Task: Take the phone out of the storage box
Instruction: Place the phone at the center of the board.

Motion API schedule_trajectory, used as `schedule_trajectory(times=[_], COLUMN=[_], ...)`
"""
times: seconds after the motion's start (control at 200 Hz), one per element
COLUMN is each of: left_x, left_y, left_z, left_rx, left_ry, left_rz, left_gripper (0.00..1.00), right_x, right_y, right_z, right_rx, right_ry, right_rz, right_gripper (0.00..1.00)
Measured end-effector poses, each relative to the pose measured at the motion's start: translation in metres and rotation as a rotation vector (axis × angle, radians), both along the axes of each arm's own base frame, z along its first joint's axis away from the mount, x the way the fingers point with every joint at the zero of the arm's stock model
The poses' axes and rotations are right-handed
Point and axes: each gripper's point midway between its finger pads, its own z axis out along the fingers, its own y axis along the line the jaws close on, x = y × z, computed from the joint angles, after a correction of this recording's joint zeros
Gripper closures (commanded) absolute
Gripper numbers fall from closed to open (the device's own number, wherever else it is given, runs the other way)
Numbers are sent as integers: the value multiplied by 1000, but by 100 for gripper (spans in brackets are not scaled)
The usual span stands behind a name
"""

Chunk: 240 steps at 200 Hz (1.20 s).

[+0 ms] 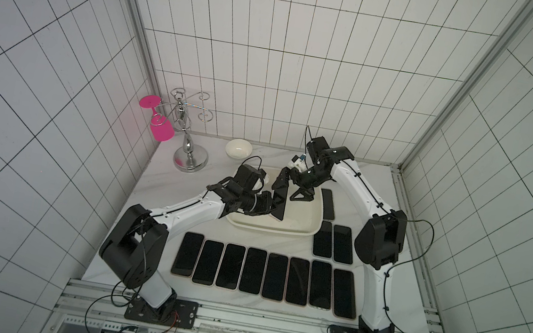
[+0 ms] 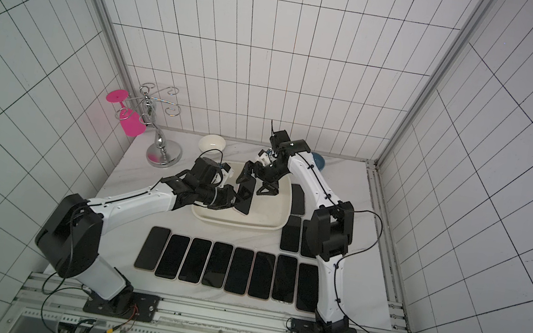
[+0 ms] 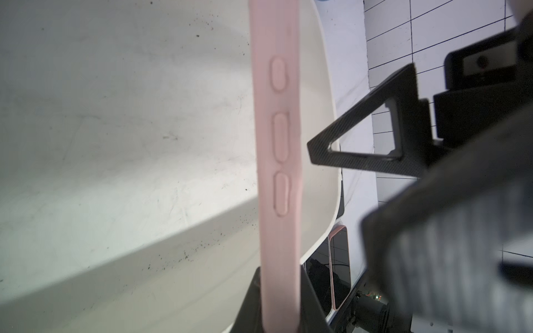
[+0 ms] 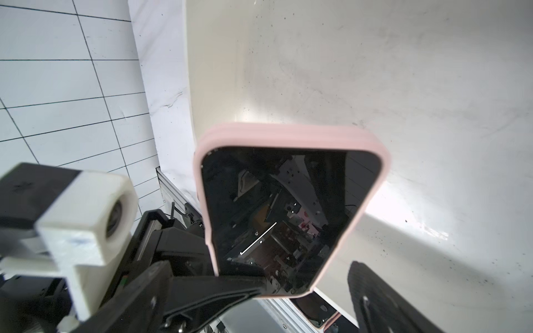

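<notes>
Left gripper (image 3: 279,291) tight on pink-cased phone (image 4: 277,216) over storage box (image 1: 307,218); right gripper (image 1: 291,190) wide apart.

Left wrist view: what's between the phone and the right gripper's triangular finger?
Nothing solid: in the left wrist view a narrow gap separates the phone from that finger of the open right gripper; only the storage box wall shows behind.
</notes>
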Motion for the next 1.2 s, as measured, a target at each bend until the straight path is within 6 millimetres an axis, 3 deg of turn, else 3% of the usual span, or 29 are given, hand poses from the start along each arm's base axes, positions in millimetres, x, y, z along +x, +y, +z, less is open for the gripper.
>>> schedule_trajectory(times=[0.16,0.26,0.345,0.45,0.545,0.715,0.84,1.029,1.199], left_x=[-15,-23,-30,-40,-44,-33,-25,-21,-21], left_y=[40,88,141,192,223,233,231,224,222], left_z=[34,68,90,97,85,34,-2,-31,-49], left_rx=[13,35,123,247,344,453,479,475,468], left_ry=[-34,-117,-202,-230,-192,-44,67,147,202], left_rz=[26,101,222,338,397,351,299,222,179], left_gripper=[96,95,96,96,94,91,91,90,90], right_x=[21,29,25,10,-3,-20,-28,-35,-39], right_y=[-26,-44,-55,-57,-60,-66,-70,-72,-73], right_z=[21,42,60,67,60,33,26,32,23], right_rx=[40,64,80,88,76,36,26,43,40], right_ry=[-24,-69,-107,-121,-102,-43,-29,-56,-41], right_rz=[-78,-115,-122,-100,-80,-54,-44,-30,-20], right_gripper=[1,1,1,1,1,1,1,1,1])
